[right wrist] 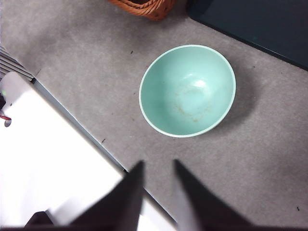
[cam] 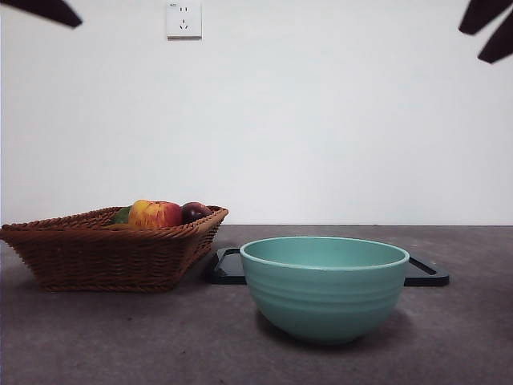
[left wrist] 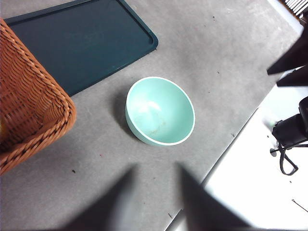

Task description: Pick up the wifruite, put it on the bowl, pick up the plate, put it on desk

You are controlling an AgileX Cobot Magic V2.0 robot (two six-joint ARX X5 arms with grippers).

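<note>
nothing done yet: teal bowl (cam: 325, 287) empty on the table (cam: 120, 337); wifruite not visible, perhaps in the wicker basket (cam: 104, 253). left gripper (left wrist: 156, 195) and right gripper (right wrist: 159, 190) both spread, empty, high above.

Soft, even light fills all three views, with no hard beams. In the front view the white wall (cam: 337, 120) reads bright and flat, while the desk (cam: 120, 337) looks dim and grainy. The bowl (cam: 325, 285) throws a faint, diffuse shadow around its base, and the basket (cam: 104, 249) darkens the desk just beside it. My two arms show only as black, unfocused tips in the top corners. In my wrist views my own jaws are blurred dark wedges with soft edges. The bowl's glaze (right wrist: 190, 91) carries a small pale sheen inside. The white surface past the desk edge (right wrist: 57, 159) is blown out, nearly featureless.
</note>
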